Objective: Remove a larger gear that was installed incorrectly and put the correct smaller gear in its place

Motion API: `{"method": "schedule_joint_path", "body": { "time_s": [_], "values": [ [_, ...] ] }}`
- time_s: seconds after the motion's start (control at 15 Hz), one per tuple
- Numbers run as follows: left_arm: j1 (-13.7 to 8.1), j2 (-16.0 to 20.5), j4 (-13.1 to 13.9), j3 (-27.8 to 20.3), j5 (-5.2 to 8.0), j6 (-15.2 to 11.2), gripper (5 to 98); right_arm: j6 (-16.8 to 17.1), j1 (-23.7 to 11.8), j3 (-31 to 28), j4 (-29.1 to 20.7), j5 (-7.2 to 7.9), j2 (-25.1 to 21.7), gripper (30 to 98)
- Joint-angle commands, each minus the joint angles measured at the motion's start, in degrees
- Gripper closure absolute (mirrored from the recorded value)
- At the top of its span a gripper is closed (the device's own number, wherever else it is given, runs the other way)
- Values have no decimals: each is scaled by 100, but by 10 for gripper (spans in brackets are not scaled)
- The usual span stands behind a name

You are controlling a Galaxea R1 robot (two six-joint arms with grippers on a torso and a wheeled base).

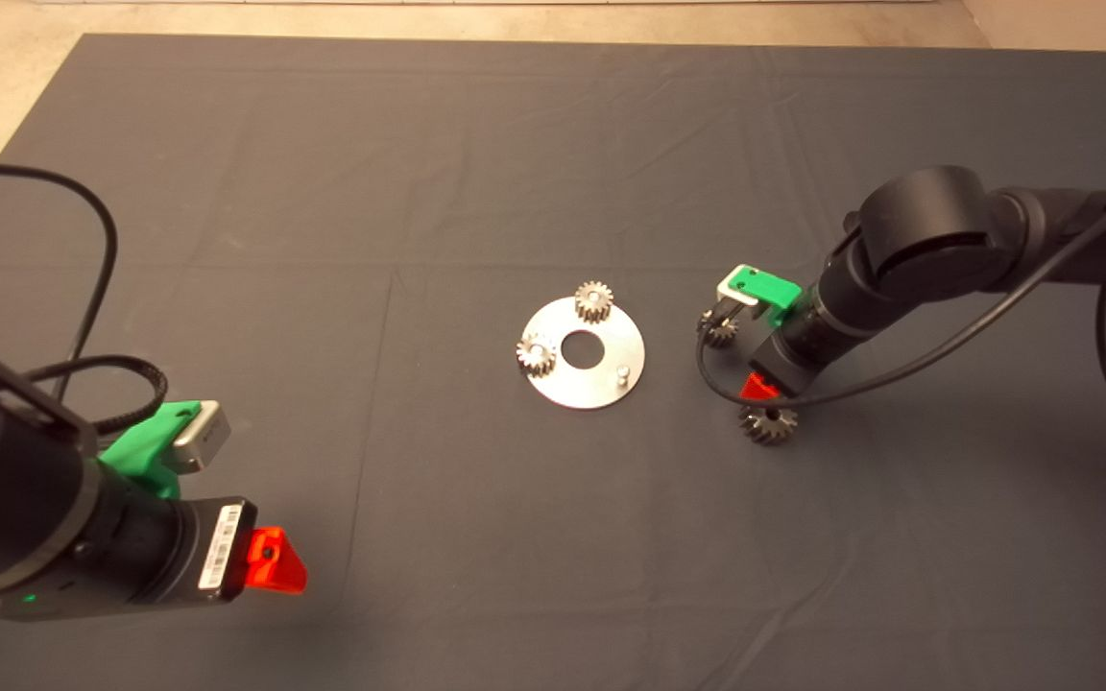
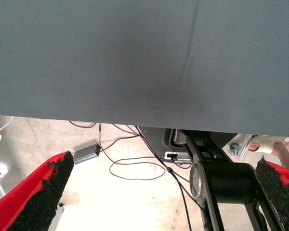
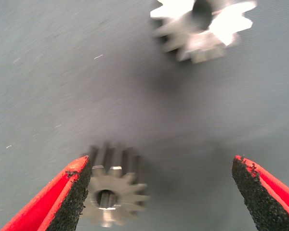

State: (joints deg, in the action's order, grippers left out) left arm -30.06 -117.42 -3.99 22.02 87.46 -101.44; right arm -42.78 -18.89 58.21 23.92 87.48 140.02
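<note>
The larger gear (image 1: 769,422), grey with long pointed teeth, lies flat on the mat right of the round silver plate (image 1: 611,338). It also shows in the right wrist view (image 3: 202,29), beyond the fingers. The smaller gear (image 1: 719,329), dark steel, lies on the mat partly under the right arm's green mount. My right gripper (image 1: 750,369) hangs low over the mat between the two gears, open and empty. In the right wrist view (image 3: 161,161) the smaller gear (image 3: 113,185) lies inside the open jaws, close against one pad (image 3: 74,192). My left gripper (image 1: 275,561) is parked at the lower left, open.
The plate carries two pale small gears (image 1: 594,301) (image 1: 536,354), a bare pin (image 1: 622,372) and a central hole. The left wrist view shows the mat's edge (image 2: 135,120), the floor with cables (image 2: 135,168), and part of a person (image 2: 267,144).
</note>
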Motion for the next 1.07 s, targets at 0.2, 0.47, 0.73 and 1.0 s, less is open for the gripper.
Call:
{"method": "schedule_joint_path", "body": {
  "time_s": [0.2,0.47,0.73,1.0],
  "values": [
    [-44,12,126,-85,685,-52,59,-152,-256,309,139,752,89,510],
    [-44,12,126,-85,694,-52,59,-143,-247,736,139,752,384,510],
    [-44,12,126,-85,703,-52,59,-152,-239,1046,139,752,637,510],
    [-44,12,126,-85,703,-52,59,-161,-239,1367,139,752,725,510]
  ]
}}
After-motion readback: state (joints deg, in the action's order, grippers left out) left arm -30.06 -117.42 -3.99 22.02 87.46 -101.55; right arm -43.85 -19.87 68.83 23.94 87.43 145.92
